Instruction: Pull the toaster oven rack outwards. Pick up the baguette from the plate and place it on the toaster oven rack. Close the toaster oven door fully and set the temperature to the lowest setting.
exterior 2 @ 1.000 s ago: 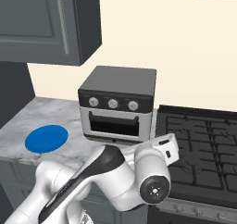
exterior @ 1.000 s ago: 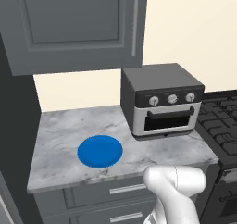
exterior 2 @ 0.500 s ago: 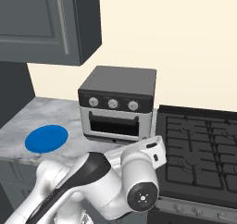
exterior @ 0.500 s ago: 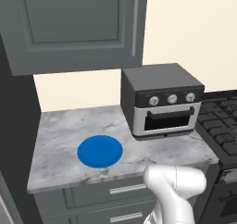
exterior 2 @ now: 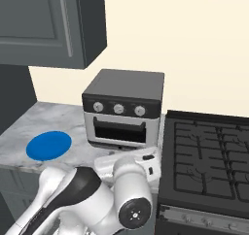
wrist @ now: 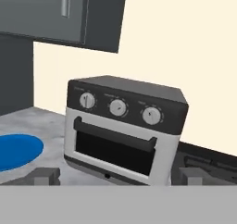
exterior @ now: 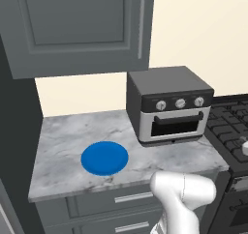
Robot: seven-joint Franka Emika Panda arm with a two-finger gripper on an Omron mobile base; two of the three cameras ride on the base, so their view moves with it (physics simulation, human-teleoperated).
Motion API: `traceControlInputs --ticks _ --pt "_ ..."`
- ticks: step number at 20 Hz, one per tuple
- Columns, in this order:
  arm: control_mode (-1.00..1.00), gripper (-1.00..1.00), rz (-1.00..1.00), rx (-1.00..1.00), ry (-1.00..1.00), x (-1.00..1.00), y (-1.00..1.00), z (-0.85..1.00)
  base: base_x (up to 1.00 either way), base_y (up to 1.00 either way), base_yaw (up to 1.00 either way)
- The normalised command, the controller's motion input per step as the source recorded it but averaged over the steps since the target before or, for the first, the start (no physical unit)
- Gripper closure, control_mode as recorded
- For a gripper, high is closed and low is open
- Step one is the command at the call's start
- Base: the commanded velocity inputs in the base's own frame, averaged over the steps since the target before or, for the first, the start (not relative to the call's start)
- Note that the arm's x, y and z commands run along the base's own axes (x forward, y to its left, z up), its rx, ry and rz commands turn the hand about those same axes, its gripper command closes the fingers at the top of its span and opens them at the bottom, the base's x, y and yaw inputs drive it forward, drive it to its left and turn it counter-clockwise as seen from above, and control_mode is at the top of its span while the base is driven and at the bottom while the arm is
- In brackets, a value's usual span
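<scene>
toaster oven point(wrist: 122, 130) | toaster oven door point(wrist: 115, 149) shut | three knobs on top

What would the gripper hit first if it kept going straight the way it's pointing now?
Most likely the toaster oven door: in the hand view the gripper points at the shut front of the toaster oven, with the way between looking free. Depth is hard to judge.

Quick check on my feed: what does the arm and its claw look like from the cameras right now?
The arm is glossy white with rounded shells, a dark grey band at one joint and a round dark cap with a small ring on it. The claw has two small, blocky grey fingertips. No cables or lettering are visible.
</scene>
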Motion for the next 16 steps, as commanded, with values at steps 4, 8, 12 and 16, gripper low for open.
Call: traceControlInputs --ticks 4,8,12,16 --pt "-1.0 -1.0 0.0 0.13 0.12 0.0 0.24 0.16 0.0 0.0 0.0" --pt "-1.0 -1.0 0.0 0.07 0.37 -0.03 0.21 0.18 0.0 0.0 0.0" --pt "-1.0 -1.0 -0.04 0.09 0.41 -0.2 0.05 0.1 0.0 0.0 0.0" --pt "-1.0 -1.0 -0.11 0.22 0.2 -0.3 0.0 0.0 0.0 0.0 0.0"
